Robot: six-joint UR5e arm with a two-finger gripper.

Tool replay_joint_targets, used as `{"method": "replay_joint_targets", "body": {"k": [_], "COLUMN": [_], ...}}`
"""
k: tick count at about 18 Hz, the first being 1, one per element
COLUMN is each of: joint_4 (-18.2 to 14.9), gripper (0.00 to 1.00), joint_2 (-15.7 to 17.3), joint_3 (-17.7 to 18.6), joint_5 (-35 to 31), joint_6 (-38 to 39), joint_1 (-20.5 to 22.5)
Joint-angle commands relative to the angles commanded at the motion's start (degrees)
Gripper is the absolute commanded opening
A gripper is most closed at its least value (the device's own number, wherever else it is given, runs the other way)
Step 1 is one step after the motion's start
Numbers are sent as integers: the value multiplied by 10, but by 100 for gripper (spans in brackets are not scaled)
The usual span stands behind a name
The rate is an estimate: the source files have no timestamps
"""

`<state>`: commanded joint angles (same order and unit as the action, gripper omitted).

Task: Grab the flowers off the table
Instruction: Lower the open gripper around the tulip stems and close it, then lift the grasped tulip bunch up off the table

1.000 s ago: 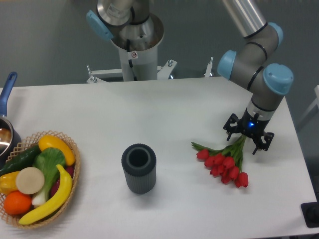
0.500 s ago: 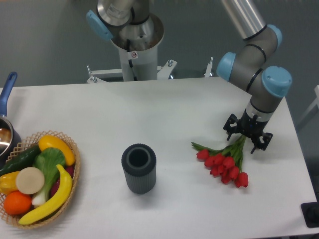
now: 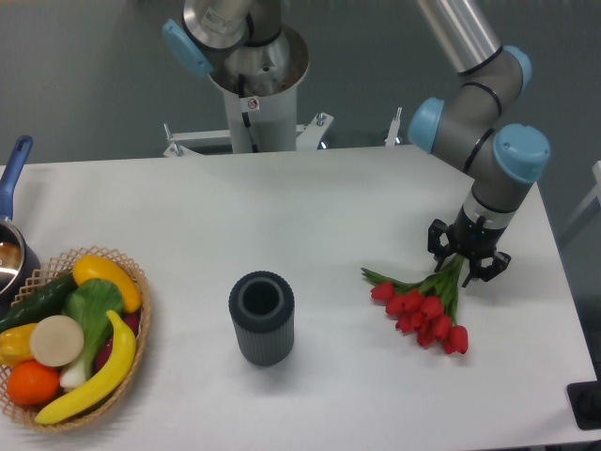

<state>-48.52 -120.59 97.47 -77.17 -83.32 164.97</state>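
The flowers [image 3: 423, 308] are a bunch of red tulip buds on green stems, lying on the white table [image 3: 310, 216] at the right. The buds point toward the front and the stems run up and to the right. My gripper [image 3: 469, 260] points down over the stem end, with one finger on each side of the stems. The jaws are partly closed and still a little apart around the stems. The stem tips are hidden under the gripper. The flowers rest on the table.
A dark ribbed cylindrical vase [image 3: 261, 317] stands upright in the middle front. A wicker basket of fruit and vegetables [image 3: 70, 334] sits at the front left. A pot with a blue handle [image 3: 11, 230] is at the left edge. The arm's base [image 3: 252, 85] stands behind the table.
The gripper's fingers have drawn closer together around the stems. The flowers have not moved.
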Motion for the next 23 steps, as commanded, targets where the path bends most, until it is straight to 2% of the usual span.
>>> {"method": "replay_joint_targets", "body": {"k": [9,13,17,20,23], "joint_4": [0,-2,0,0,1], "gripper": [27,26,25,25,25], "joint_2": [7,40,68,74,94], "joint_3": [-2,-7,-21,-39,-49], "joint_5": [1,17,78,134,241], "joint_6": [0,0,18,46,78], "joint_1": [1,4,11,19,34]}}
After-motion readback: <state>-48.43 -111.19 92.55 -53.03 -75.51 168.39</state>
